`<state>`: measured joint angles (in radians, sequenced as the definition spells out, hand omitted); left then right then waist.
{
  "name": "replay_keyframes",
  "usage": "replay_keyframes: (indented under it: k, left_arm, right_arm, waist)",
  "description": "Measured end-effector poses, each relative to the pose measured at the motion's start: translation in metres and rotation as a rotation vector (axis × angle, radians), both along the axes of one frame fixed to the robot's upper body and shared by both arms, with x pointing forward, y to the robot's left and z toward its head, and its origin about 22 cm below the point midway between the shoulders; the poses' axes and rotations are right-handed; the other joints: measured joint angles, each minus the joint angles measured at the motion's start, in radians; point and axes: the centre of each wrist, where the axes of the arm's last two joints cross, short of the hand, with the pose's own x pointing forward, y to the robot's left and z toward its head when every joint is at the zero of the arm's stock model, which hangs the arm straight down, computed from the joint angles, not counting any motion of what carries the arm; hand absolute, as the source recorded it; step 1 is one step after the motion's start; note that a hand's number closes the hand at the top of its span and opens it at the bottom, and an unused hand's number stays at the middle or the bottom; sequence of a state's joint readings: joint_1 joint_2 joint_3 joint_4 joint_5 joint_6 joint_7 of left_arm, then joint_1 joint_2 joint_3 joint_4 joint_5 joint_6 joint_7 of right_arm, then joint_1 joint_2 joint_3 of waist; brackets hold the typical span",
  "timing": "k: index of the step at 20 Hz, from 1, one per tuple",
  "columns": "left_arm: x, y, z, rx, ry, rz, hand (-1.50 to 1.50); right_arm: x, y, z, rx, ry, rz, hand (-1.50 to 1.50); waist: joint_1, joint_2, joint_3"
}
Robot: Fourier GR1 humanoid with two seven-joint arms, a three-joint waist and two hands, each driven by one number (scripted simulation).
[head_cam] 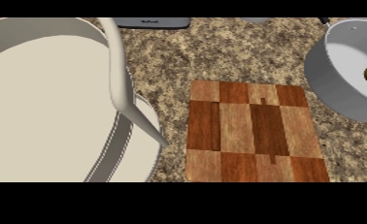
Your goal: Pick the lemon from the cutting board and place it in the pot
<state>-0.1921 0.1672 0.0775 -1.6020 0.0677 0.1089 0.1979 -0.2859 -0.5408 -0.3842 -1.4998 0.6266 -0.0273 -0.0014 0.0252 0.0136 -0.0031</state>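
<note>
A speckled granite surface (237, 53) fills the view from above. In the middle lies a patchwork wooden board (251, 132), and its top is bare: no lemon rests on it. At the right edge sits a grey pot (337, 72), partly cut off, and a small yellowish patch against its inner wall at the frame's edge may be the lemon (365, 74), though too little shows to be sure. A large cream basin (50, 111) with a curved handle takes up the left side, and a grey appliance (152, 22) peeks in at the top. Neither hand is in view, so their fingers cannot be described. A lemon would likely be light, firm, and apt to roll, best wrapped around its middle.
</note>
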Motion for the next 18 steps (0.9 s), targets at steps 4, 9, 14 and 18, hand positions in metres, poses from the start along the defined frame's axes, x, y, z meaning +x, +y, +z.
replay_keyframes:
  k: [4,9,14,18]
  left_arm:
    - [0.000,-0.001,0.000,0.005,0.006,0.000,0.00]
    - [0.000,-0.002,0.001,0.006,0.002,-0.004,0.00]
    - [0.002,-0.003,0.002,0.004,0.004,-0.017,0.00]
    - [0.002,-0.003,0.005,-0.005,0.019,-0.021,0.00]
  right_arm:
    - [0.026,-0.017,-0.023,-0.067,0.011,-0.039,1.50]
    - [0.052,-0.034,-0.050,-0.048,0.077,-0.041,1.50]
    - [0.065,-0.042,-0.076,0.085,0.183,-0.037,-1.50]
    - [0.067,-0.048,-0.086,0.190,0.233,0.052,-1.50]
  waist:
    - [0.002,-0.001,0.000]
    - [0.005,0.000,0.000]
    - [0.013,0.005,0.000]
    - [0.013,0.002,-0.006]
